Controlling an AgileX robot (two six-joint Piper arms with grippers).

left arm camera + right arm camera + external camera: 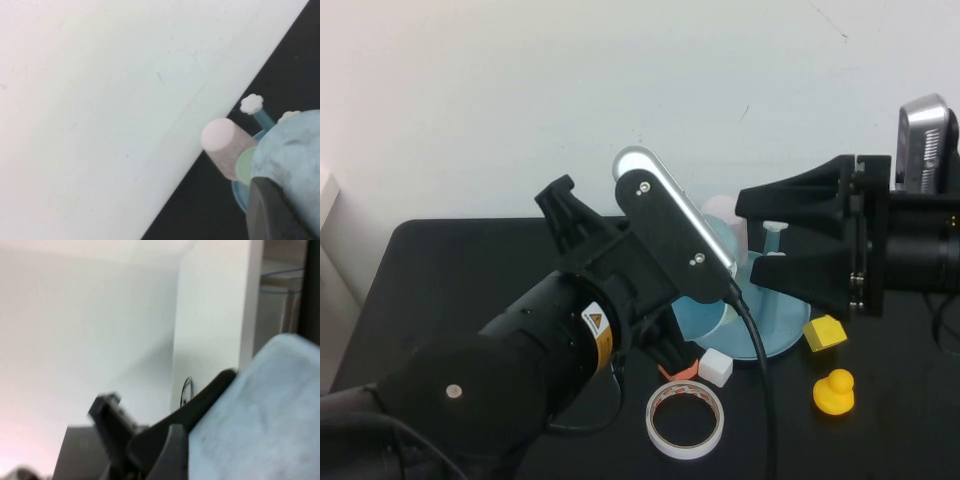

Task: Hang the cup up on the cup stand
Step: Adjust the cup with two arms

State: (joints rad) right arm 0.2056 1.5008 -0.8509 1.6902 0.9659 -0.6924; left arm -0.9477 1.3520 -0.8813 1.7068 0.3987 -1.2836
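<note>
The light blue cup [727, 240] hangs in the air above the cup stand [775, 338], a round blue dish with white-capped pegs. My left gripper [715, 258] is mostly hidden under its wrist camera. In the left wrist view one dark finger [272, 210] lies against the cup [292, 145], so the gripper is shut on it. My right gripper [748, 235] reaches in from the right with its fingers apart, tips beside the cup. In the right wrist view the cup [260, 420] sits close against one finger [172, 455].
A pale pink cup [225, 145] and a pale green cup [246, 167] sit on the stand [240, 192]. In front of it lie a tape roll [686, 420], a white cube [715, 368], a yellow block [824, 332] and a yellow toy [834, 392].
</note>
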